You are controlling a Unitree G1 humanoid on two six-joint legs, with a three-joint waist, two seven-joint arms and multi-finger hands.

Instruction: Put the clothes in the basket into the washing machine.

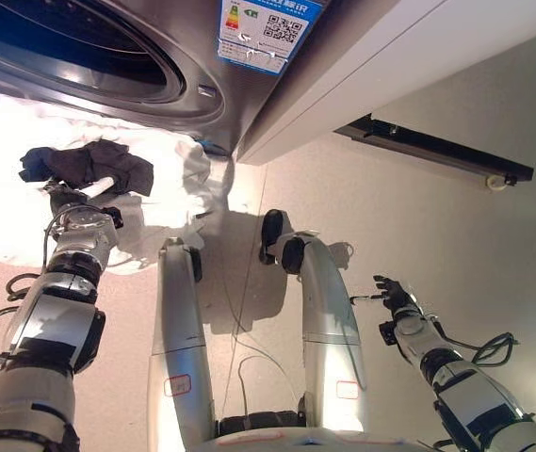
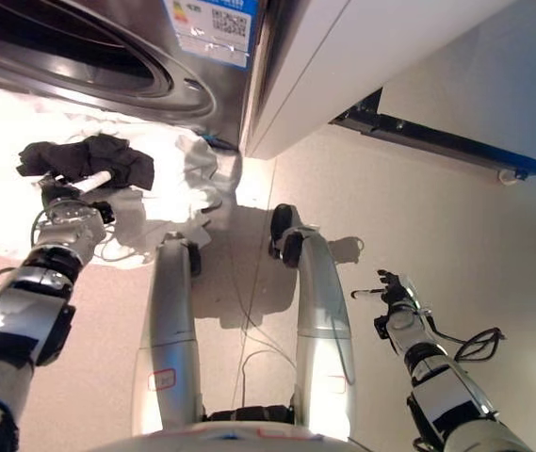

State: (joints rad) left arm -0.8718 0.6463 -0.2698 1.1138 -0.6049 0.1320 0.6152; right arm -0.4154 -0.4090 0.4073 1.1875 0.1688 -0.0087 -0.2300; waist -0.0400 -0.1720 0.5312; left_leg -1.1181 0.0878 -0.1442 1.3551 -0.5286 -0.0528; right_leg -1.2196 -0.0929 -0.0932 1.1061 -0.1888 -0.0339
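Looking down: you see the washing machine (image 1: 107,66) at the top of the view, its round dark door opening facing the floor scene below it.
Left hand (image 1: 70,202): your robot's left hand reaches up toward the machine; its fingers are curled into a dark garment (image 1: 93,165), one white-tipped finger (image 1: 98,185) sticking out beneath the cloth.
Dark garment: bunched over and just beyond the left fingers, draped on top of the white pile.
White clothes (image 1: 169,169): a big pale heap spreads all round the left fingers, beneath and past them, its far edge lying right under the machine's front.
Basket: you cannot tell its rim or wall from the pictures; the white cloth covers whatever holds it.
Right hand (image 2: 392,287): low at the right, over bare floor (image 2: 437,207), well apart from the clothes; its fingers are spread loosely and grip nothing, a white-tipped finger (image 2: 362,294) pointing inward.
White cabinet (image 1: 390,56): stands beside the machine, far beyond the right fingers, with a dark bar sticking out from its base across the floor to the right.
Label (image 1: 268,28): a blue and white sticker sits on the machine's front, above and beyond the left fingers.
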